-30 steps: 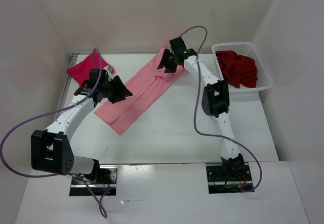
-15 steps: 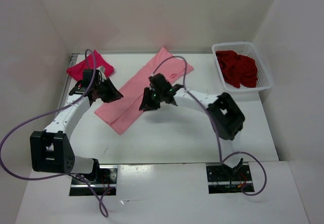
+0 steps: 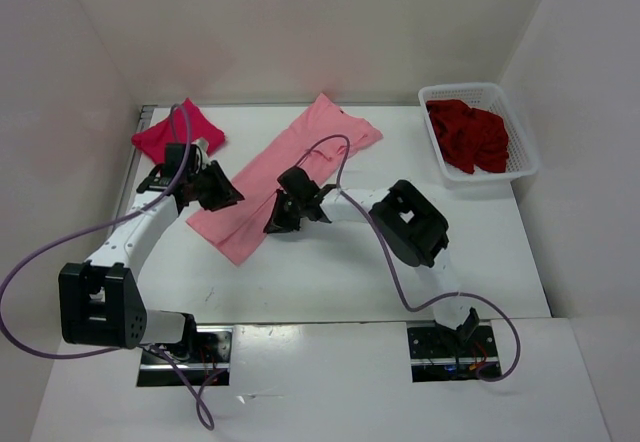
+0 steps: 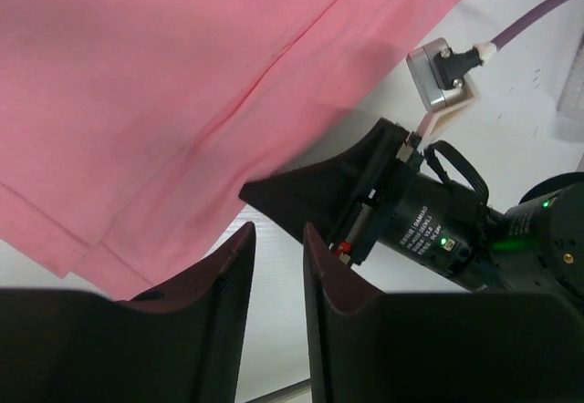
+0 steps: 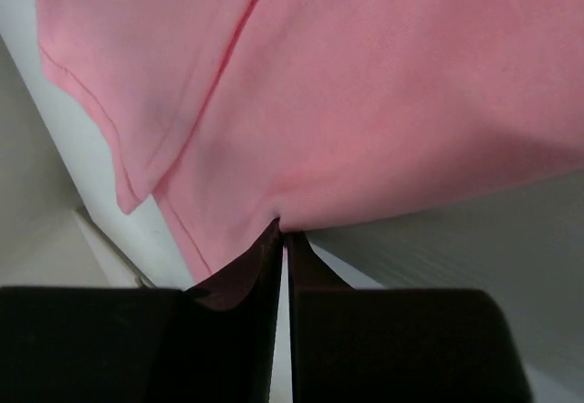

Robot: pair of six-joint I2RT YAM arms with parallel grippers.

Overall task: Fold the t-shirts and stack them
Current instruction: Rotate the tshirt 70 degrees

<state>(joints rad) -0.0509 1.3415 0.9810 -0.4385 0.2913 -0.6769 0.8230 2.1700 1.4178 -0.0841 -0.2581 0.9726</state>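
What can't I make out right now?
Right wrist: how many salmon t-shirt layers the right pincer pinches; jaws cover them.
Left wrist: whether the left pincer touches the hem; jaw overlaps it.
Top view: both pincers' tips, under their wrists; dark red t-shirt folds, deep in the basket.

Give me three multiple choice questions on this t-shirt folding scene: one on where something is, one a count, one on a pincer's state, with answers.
1. Where is the dark red t-shirt? A in the white basket; B back left corner; C centre.
2. How many t-shirts are in view? A two; B three; C four.
3. How is the right pincer? A wide open; B out of sight; C shut on the salmon pink t-shirt's edge.
Answers: 1 A, the top view shows it heaped inside the basket. 2 B, the crimson-pink t-shirt, the salmon one and the dark red one. 3 C, the right wrist view shows cloth pinched between its fingertips.
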